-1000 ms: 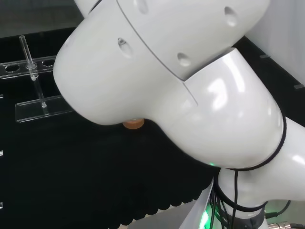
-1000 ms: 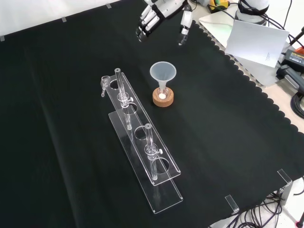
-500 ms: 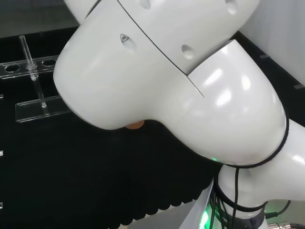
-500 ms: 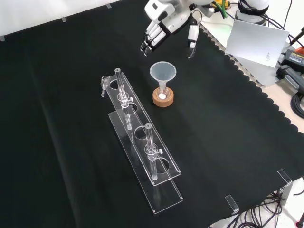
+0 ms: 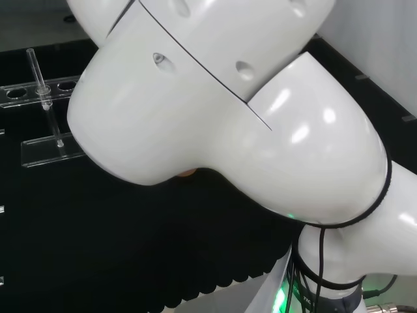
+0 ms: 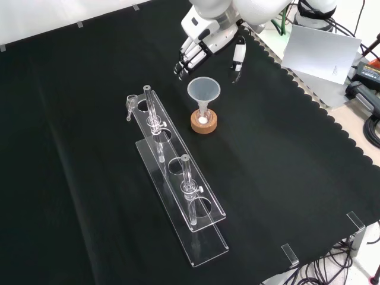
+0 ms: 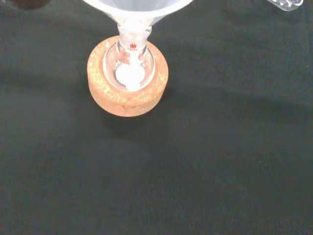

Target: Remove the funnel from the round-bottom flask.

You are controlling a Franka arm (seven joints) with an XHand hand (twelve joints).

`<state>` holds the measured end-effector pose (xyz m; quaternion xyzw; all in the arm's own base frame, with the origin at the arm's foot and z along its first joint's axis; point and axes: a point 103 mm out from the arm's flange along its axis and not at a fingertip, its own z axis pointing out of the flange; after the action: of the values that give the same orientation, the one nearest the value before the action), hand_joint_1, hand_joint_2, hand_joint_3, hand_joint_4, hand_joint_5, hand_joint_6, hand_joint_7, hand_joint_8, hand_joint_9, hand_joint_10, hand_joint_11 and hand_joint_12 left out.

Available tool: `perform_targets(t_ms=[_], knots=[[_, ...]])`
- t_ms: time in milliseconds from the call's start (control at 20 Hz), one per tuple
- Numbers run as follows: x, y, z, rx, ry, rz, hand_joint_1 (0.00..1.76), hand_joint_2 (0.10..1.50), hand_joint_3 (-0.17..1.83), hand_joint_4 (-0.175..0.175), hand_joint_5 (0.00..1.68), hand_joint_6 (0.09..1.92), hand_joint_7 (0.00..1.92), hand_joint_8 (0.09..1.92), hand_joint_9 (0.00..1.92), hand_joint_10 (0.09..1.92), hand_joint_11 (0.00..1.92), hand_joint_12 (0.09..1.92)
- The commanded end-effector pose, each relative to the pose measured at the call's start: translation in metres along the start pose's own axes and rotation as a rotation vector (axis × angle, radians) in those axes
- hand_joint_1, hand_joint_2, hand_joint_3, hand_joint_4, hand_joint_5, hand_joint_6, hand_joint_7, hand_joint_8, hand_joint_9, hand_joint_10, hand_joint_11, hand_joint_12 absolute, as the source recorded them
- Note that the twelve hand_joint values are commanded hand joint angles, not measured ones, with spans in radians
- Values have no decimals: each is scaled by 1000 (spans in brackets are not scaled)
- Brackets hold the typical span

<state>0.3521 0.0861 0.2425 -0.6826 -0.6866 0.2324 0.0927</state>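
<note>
A translucent white funnel (image 6: 203,91) stands with its stem in a small clear round-bottom flask (image 6: 203,117), which rests on a cork ring (image 6: 204,123) on the black cloth. The wrist view looks down on the funnel (image 7: 138,11), the flask (image 7: 130,64) and the cork ring (image 7: 128,96). In the front view the hand (image 6: 209,37) hovers just beyond and above the funnel, open, its fingers (image 6: 185,60) and thumb (image 6: 236,58) spread downward and holding nothing. It touches neither funnel nor flask. A sliver of the cork ring (image 5: 187,172) peeks from under the arm in the head view.
A clear plastic rack (image 6: 175,185) with two upright glass tubes (image 6: 153,122) lies left of the flask in the front view, and at the left (image 5: 42,98) in the head view. White paper (image 6: 321,53) and cables lie past the cloth's scalloped edge.
The hand has come down and toward the funnel over the last second, still open. Funnel, flask and rack have not moved.
</note>
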Motion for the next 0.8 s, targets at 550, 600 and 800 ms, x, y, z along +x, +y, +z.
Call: perform_targets(t_ms=[550,600,800], knots=[[15,34,23,17,-49,-24,652,796,-76,-77,2,87,0,235,66,888,306,1493],[16,35,24,16,-55,-25,654,797,-75,-77,5,87,0,247,65,899,306,1494],[17,38,26,5,-83,-20,669,799,-73,-72,24,87,0,303,72,913,301,1494]])
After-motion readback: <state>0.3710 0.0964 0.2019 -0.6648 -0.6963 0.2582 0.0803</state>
